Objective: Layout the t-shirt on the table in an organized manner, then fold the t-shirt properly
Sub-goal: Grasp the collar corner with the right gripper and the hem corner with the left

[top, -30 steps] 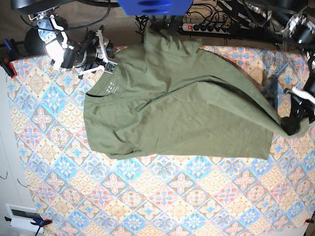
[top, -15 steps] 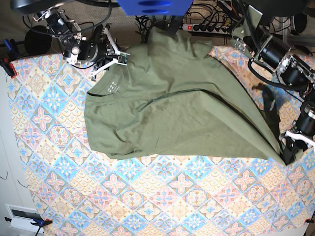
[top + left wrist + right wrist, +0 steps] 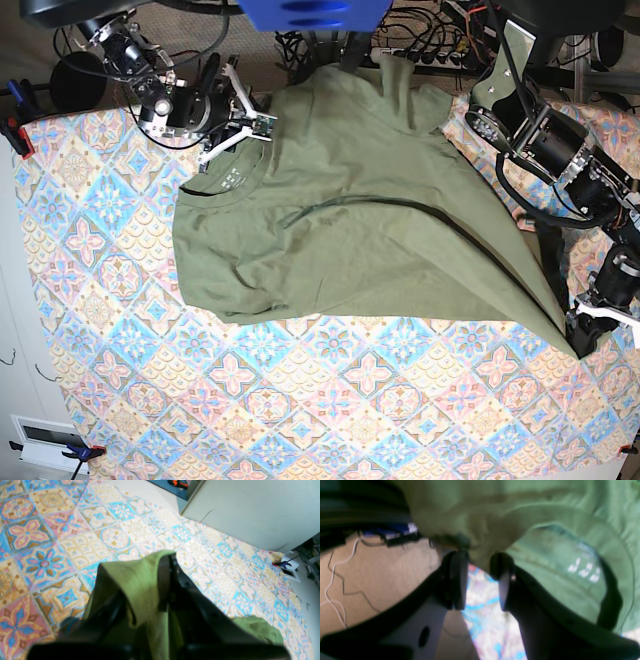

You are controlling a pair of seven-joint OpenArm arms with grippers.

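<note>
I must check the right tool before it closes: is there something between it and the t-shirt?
Nothing visible. In the right wrist view the right tool stands open at the t-shirt near the neck, fabric just at the fingertips; only patterned table shows in the gap.

I can make out only one bit of print: a small pale label (image 3: 585,570) inside the neck of the t-shirt (image 3: 370,230). Its marks are too blurred and small for me to read.
</note>
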